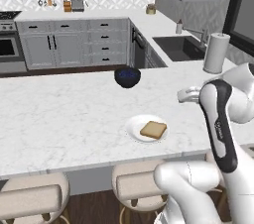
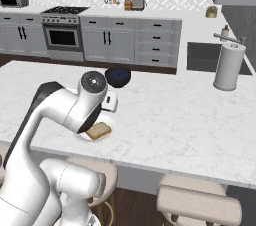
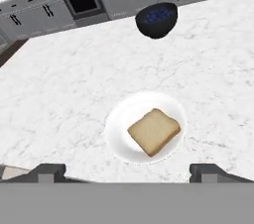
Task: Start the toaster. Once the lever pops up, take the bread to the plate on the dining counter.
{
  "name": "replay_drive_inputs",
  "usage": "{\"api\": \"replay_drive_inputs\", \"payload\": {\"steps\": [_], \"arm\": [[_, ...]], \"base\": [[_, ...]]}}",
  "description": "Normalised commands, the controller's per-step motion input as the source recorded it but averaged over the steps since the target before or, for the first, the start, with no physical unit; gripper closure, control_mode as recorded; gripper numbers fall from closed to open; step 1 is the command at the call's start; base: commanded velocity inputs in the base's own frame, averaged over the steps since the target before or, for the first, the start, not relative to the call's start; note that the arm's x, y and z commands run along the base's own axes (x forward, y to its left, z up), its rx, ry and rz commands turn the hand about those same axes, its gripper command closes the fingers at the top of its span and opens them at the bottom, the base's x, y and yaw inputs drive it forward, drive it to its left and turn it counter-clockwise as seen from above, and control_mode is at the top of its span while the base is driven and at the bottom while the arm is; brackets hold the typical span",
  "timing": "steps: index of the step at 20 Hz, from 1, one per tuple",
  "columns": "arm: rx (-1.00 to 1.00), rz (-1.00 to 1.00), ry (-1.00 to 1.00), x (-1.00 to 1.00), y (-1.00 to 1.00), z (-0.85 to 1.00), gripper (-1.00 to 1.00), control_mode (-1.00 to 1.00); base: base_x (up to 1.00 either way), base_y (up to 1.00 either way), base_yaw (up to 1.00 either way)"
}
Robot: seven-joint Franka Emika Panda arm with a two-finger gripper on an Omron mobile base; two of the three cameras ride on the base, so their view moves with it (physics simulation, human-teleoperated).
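My gripper [image 3: 126,171] stands with its two dark tips far apart and nothing between them, looking down from above the bench [image 3: 59,99]. In the hand view the tips rise at the bottom edge, one on each side, and the plate [image 3: 119,141] lies in front of them, apart from both. The bread [image 3: 154,131] lies flat on that plate, a tan slice with a darker crust, turned a little askew and well inside the white rim.

From the left base view my own arm covers the gripper, so I cannot tell its state there; what that view does give is the plate [image 1: 133,128] with the bread [image 1: 153,129] near the bench's [image 1: 59,114] front edge, above the beige stools [image 1: 134,181]. The right base view hides part of the plate [image 2: 107,133] behind my arm, with the bread [image 2: 98,130] showing just below my wrist.

Beyond the plate, farther from me, stands a dark blue bowl [image 3: 157,19]; the hand view shows small blue things inside it. In the left base view a white paper towel roll [image 1: 217,52] stands upright by the sink [image 1: 181,47].
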Motion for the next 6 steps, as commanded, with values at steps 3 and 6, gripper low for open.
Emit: {"api": "replay_drive_inputs", "payload": {"steps": [3,6], "arm": [[-0.01,-0.10,0.29,-1.00,0.00,0.25,-1.00,-1.00],[-0.07,-0.12,0.22,-1.00,0.00,0.03,-1.00,-1.00]], "base": [[0.00,0.00,0.00],[0.00,0.00,0.00]]}}
